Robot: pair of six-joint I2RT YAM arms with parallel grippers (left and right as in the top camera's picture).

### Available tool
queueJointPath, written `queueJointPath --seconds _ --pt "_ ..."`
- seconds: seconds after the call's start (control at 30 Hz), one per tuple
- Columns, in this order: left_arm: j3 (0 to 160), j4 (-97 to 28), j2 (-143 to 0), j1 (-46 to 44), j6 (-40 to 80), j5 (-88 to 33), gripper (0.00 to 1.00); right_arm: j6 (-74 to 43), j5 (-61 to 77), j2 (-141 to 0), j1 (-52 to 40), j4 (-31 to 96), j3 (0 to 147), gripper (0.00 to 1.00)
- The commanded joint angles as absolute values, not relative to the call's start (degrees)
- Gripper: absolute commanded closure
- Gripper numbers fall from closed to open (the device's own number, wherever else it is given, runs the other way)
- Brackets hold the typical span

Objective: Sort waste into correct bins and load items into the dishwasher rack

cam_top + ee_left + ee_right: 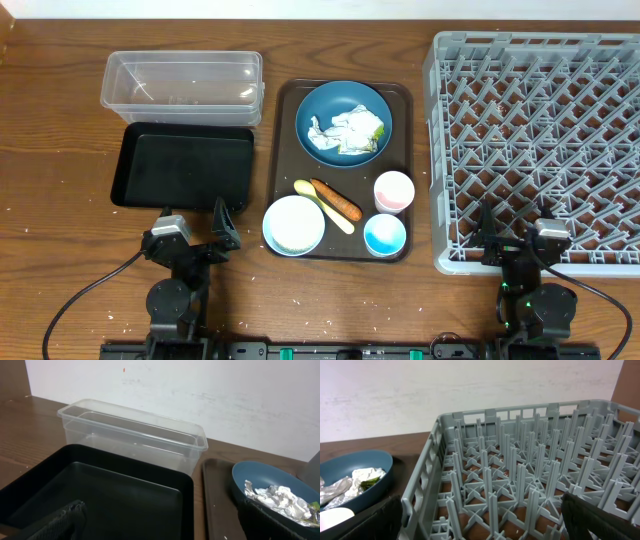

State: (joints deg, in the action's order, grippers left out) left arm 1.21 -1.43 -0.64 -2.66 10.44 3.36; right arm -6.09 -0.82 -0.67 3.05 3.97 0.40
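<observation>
Both gape empty: left end effector, right end effector.

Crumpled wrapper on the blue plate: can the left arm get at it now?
Probably yes. The crumpled wrapper lies uncovered on the blue plate, the left end effector is open, and only the low black tray and brown serving tray lie between.

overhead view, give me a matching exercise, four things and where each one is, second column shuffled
1 crumpled wrapper
2 carrot piece
3 clear tub
4 dishwasher rack

A at the right end of the table
B on the blue plate
C beside the yellow spoon
D on the far side of the black tray

Pairs: 1-B, 2-C, 3-D, 4-A
</observation>
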Motion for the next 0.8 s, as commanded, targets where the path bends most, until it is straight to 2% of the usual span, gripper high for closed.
queueJointPath --seconds 0.0,0.5,0.77 --pt "0.23 -3.86 -0.64 -2.31 9.47 3.84 0.01 -6.79 -0.58 -0.34 2.22 4.12 0.32 0.01" --pt "0.23 -3.81 -0.64 -2.31 9.47 3.75 0.01 -6.83 1.41 -0.32 2.22 2.52 0.32 0.01" --pt "2.39 -3.42 -0.67 -2.31 9.41 -0.67 0.01 -5.48 3.01 -0.32 2.28 -0.84 0.97 0.01"
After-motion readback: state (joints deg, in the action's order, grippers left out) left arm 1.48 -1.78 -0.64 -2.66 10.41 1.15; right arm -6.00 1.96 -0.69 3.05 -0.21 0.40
